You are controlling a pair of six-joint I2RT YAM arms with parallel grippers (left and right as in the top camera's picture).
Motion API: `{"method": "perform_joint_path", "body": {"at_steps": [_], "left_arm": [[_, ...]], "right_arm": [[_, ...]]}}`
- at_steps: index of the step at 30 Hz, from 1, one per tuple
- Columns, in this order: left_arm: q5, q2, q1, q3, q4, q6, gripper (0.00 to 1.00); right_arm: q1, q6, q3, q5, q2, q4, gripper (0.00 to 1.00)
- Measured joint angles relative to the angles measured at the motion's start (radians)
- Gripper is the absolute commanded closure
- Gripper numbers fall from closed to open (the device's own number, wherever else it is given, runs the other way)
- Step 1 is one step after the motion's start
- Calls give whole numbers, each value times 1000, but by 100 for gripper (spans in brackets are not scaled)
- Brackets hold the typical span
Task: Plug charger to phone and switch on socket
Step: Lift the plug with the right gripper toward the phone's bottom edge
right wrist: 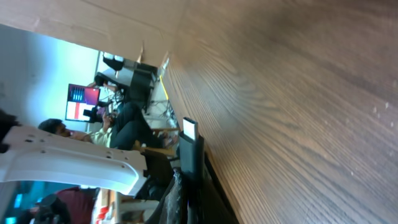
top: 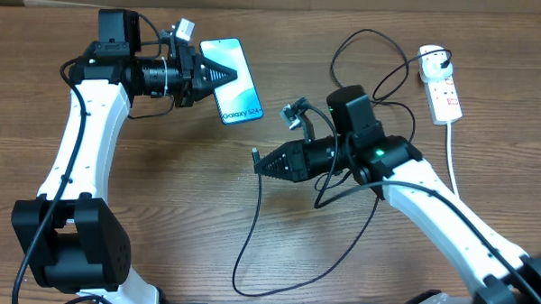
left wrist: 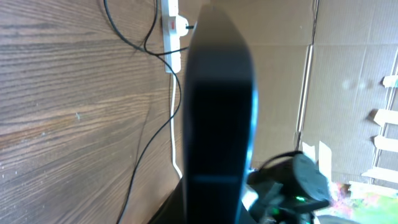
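Note:
The phone (top: 238, 86), light blue screen up and reading "Galaxy S24+", is held by its left edge in my left gripper (top: 224, 75), which is shut on it. In the left wrist view the phone (left wrist: 219, 106) shows edge-on as a dark slab. My right gripper (top: 260, 163) is shut on the charger's connector end (top: 255, 155), just below and right of the phone and apart from it. The connector tip (right wrist: 189, 132) sticks out past the fingers (right wrist: 193, 190). The black cable (top: 245, 250) loops toward the table front and back to the plug in the white socket (top: 442, 84).
The socket's thick white cord (top: 453, 154) runs down the right side. Black cable loops (top: 373, 56) lie left of the socket. The socket (left wrist: 171, 34) and cable (left wrist: 142, 149) also show in the left wrist view. Cardboard walls (left wrist: 348, 74) stand behind the table.

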State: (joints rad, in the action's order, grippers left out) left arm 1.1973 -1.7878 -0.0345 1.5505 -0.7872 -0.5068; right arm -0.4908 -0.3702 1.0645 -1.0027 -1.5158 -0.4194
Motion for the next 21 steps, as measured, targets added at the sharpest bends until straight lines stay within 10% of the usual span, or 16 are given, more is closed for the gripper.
{"method": "perform_joint_path", "body": {"at_steps": [21], "left_arm": [[3,0,61,0,-21,39,96]], "right_arm": [[0,-71,18,18,66,21,96]]}}
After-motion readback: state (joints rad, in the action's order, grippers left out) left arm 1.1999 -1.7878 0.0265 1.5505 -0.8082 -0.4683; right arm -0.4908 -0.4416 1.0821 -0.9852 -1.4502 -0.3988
